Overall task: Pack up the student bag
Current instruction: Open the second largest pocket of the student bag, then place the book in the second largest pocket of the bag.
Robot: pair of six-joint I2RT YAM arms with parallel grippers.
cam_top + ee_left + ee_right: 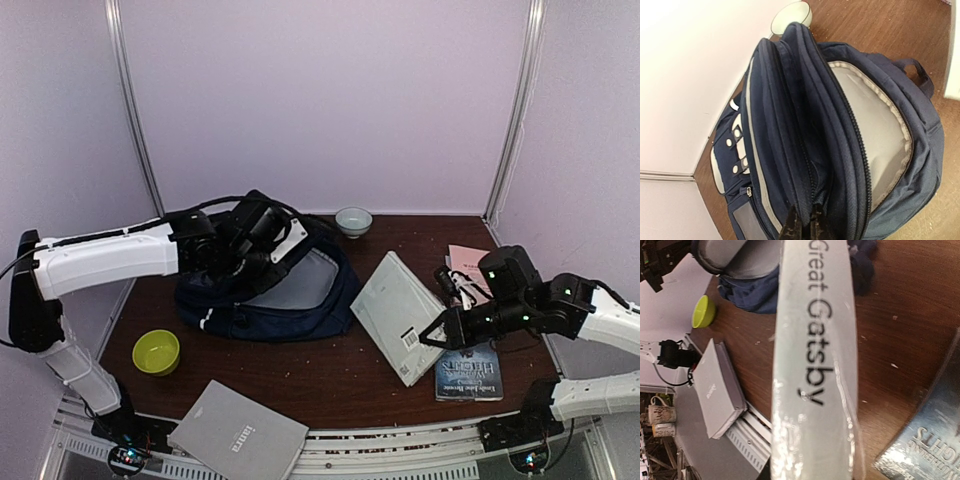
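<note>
Holding the mouth of the student bag (268,298) open, the left gripper (806,226) had its jaws pinched together on the fabric wall between two zip compartments. The navy bag lay on its back at the far left of the table (330,385), and its main pocket gaped to show pale grey lining. In the top view that opening faced right, toward the other arm.

The right gripper (440,336) stood at the right of the table with its jaws clamped on the near right edge of a grey paperback (398,310). The wrist view showed the spine, which read "Great Gatsby". The book appeared tipped up on its far left edge, its long axis running from far left to near right. That edge sat just beside the bag's right flank.

The open pocket lay to the left of the right jaws and a little farther back. The right arm was the nearer one to carry the book, and the left was already taken up with the bag. The book would probably need to go in short end first to clear the zip.

A dark book (468,375) lay under the right arm, and a green bowl (156,351) sat near the left arm.
</note>
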